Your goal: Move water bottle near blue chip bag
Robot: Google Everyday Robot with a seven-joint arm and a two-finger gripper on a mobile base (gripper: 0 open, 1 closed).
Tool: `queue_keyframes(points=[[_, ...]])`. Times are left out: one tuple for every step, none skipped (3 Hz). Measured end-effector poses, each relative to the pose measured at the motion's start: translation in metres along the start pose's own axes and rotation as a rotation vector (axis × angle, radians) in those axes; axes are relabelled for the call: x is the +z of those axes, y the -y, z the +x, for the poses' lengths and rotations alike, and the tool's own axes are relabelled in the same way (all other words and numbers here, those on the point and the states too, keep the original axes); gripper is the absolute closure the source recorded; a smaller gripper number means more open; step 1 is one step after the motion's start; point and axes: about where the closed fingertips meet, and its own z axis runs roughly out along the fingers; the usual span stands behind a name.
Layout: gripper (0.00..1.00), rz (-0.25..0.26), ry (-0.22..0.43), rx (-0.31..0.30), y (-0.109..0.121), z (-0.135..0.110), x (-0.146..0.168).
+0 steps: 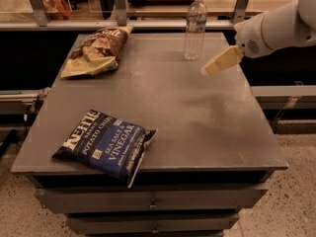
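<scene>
Grasp the water bottle (195,28) at its ribbed mid-body (probably light, thin-walled, tip-prone) with the gripper (210,69) — near it above the desk (197,112), empty, opening width indiscernible.

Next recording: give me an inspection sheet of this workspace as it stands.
Surface: grey table, flat top.
Job's things: water bottle upright near the far edge; blue chip bag lying flat at the near left, well apart from it.
Clutter: brown chip bag at the far left.
Grippers: gripper hovers above the table, right of the bottle, holding nothing.
Cables: nothing seen.
Surroundings: drawers beneath; speckled floor.
</scene>
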Motion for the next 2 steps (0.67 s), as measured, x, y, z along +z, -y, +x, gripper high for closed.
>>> queue_keyframes(points=[[0.0,0.016,0.125,0.064,0.026,-0.009,0.041],[0.0,0.048,0.229,0.105,0.049,-0.017,0.071]])
